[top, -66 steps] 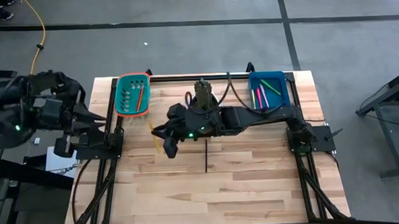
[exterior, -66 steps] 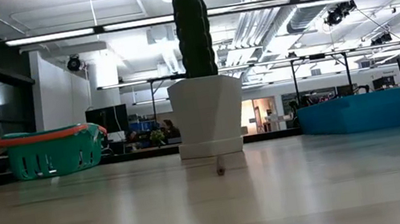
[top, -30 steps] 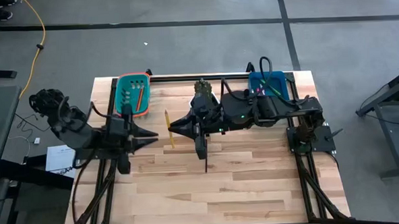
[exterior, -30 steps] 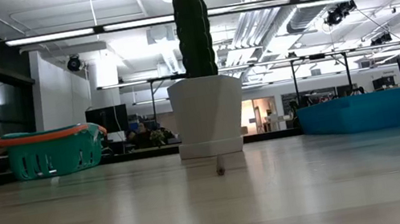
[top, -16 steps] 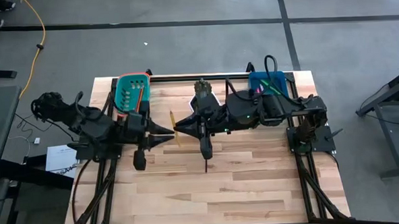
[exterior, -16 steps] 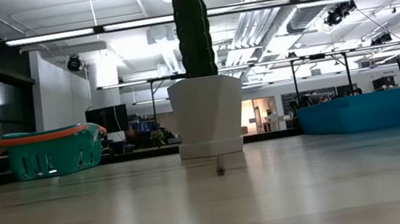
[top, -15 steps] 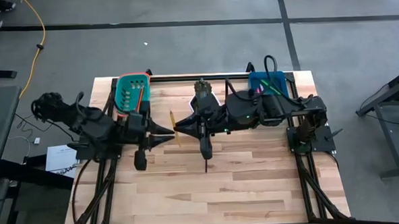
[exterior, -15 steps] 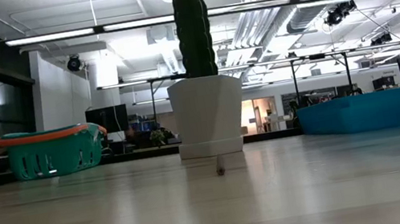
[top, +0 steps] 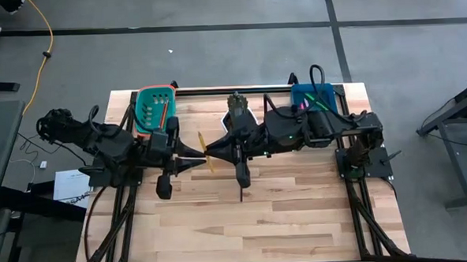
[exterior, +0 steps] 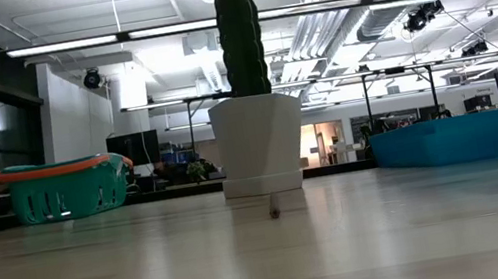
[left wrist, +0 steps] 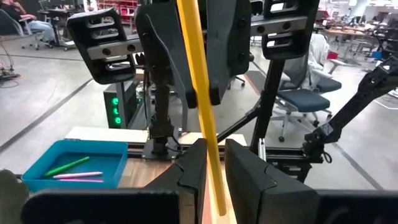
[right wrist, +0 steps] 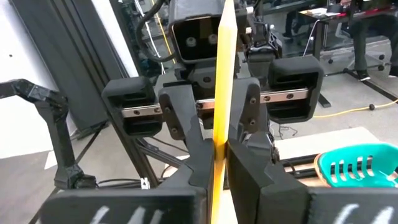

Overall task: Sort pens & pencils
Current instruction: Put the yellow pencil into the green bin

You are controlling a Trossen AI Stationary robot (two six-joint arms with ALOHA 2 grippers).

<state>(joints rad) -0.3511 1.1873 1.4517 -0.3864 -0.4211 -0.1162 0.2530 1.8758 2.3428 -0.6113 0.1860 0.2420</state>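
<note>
Handover mid-table: yellow pencil (top: pixel 206 152) sits pinched by right gripper (top: pixel 211 154), left gripper (top: pixel 197 159) close but not yet clamped on it, tips facing. Pencil is probably light, stiff and smooth, so it could pivot in a pinch; a mid-shaft grip is safest. Wrist views show only the right finger pair (right wrist: pixel 219 163) squeezing the shaft; high view shows tips meeting at the pencil. High view shows pens in blue bin (top: pixel 328 120), green basket (top: pixel 143 127), dark pencil (top: pixel 241 195) lying on table (top: pixel 284 216).
</note>
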